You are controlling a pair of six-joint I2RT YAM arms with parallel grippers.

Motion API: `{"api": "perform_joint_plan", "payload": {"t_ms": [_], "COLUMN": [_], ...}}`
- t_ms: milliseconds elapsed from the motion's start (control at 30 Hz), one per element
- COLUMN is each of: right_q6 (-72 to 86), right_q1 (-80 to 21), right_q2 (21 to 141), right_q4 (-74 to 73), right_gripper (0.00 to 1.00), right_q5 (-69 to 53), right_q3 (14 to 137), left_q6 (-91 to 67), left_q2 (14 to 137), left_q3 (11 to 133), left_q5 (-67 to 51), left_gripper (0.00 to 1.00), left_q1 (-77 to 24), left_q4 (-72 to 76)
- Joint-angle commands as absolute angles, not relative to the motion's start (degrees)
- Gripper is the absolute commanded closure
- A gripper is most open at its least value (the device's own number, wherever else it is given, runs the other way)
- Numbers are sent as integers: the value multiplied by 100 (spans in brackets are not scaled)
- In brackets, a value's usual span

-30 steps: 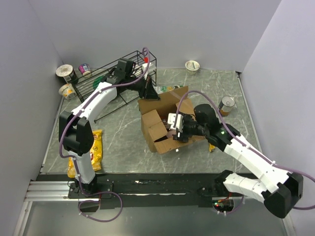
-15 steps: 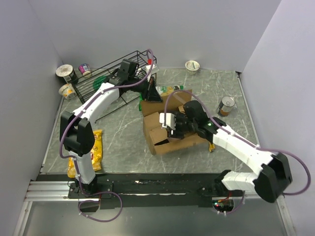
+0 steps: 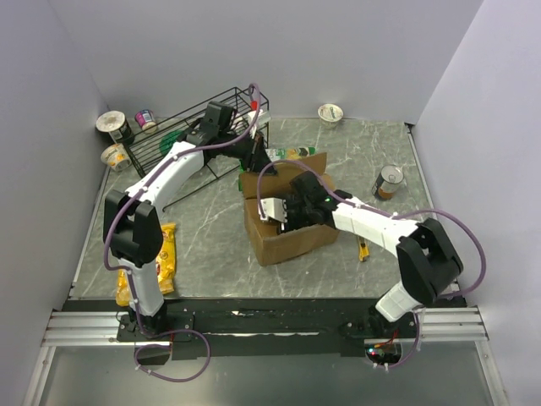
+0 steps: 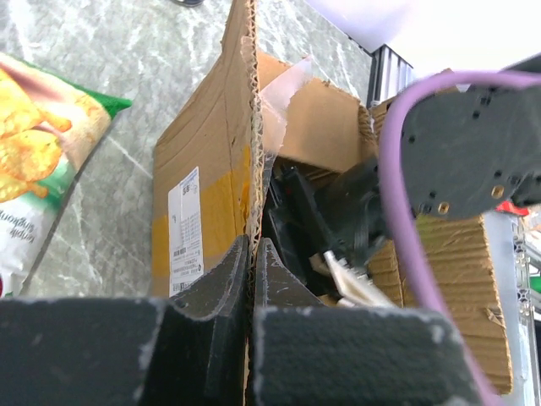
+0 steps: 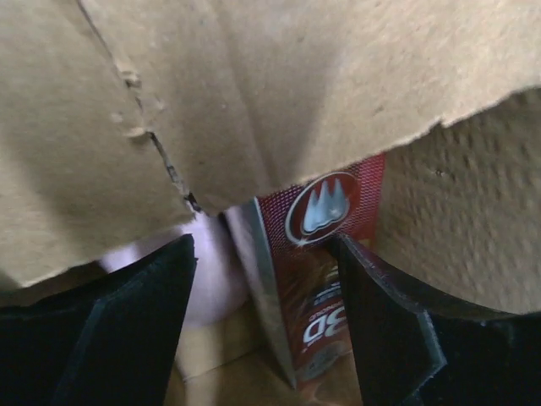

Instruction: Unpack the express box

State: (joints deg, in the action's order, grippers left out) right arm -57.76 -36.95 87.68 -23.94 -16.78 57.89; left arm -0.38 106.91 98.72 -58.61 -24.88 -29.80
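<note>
The express box (image 3: pixel 292 233), a brown cardboard carton, stands mid-table with its flaps up. My left gripper (image 3: pixel 255 159) is at its far left corner, shut on the upright edge of a flap (image 4: pixel 245 144). That flap carries a white label (image 4: pixel 185 228). My right gripper (image 3: pixel 275 210) reaches down inside the box. In the right wrist view its jaws (image 5: pixel 264 254) stand open around a red box with a silver side. A pale rounded object (image 5: pixel 215 275) lies left of the red box. A cardboard flap (image 5: pixel 254 93) hangs over both.
A black wire rack (image 3: pixel 203 127) stands at the back left with three cups (image 3: pixel 114 127) beside it. A green chip bag (image 3: pixel 283 154) lies behind the box and a yellow one (image 3: pixel 165 258) by the left arm's base. A can (image 3: pixel 390 180) and a cup (image 3: pixel 330 112) sit to the right.
My right arm has swung left and pushed its gripper deeper into the box, whose front flaps have folded in. The left gripper has kept its hold on the flap.
</note>
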Motion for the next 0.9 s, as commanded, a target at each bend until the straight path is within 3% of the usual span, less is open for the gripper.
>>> {"api": "perform_joint_plan", "payload": {"t_ms": [0, 100, 133, 267, 567, 767, 867], "right_q6": [-5941, -6038, -6012, -5819, -4282, -2929, -2032], "right_q1": [-3753, -3735, -3718, -3709, -3402, -3217, -2463], "right_q2": [9290, 9159, 9045, 8107, 6163, 5915, 5889], "right_q4": [-1612, -1005, -906, -870, -2046, -2364, -2426], "right_gripper": [35, 59, 72, 99, 100, 100, 100], "right_q5": [-756, -615, -650, -878, -2504, -1858, -1400], "right_q3": [5617, 5257, 5195, 5080, 6194, 7162, 7645], "left_q6": [-395, -422, -422, -396, 141, 88, 132], "left_q2": [10599, 10652, 10661, 10723, 10714, 10635, 10556], "left_q3": [10081, 10090, 10107, 10160, 10371, 10371, 10380], "left_q5": [-6513, -6513, -6521, -6443, -5836, -5687, -5441], "left_gripper": [99, 99, 99, 99, 99, 99, 99], "left_q1": [-2426, -2382, -2382, -2373, -2373, -2373, -2373], "left_q4": [-2514, -2496, -2496, -2522, -2926, -2909, -2962]}}
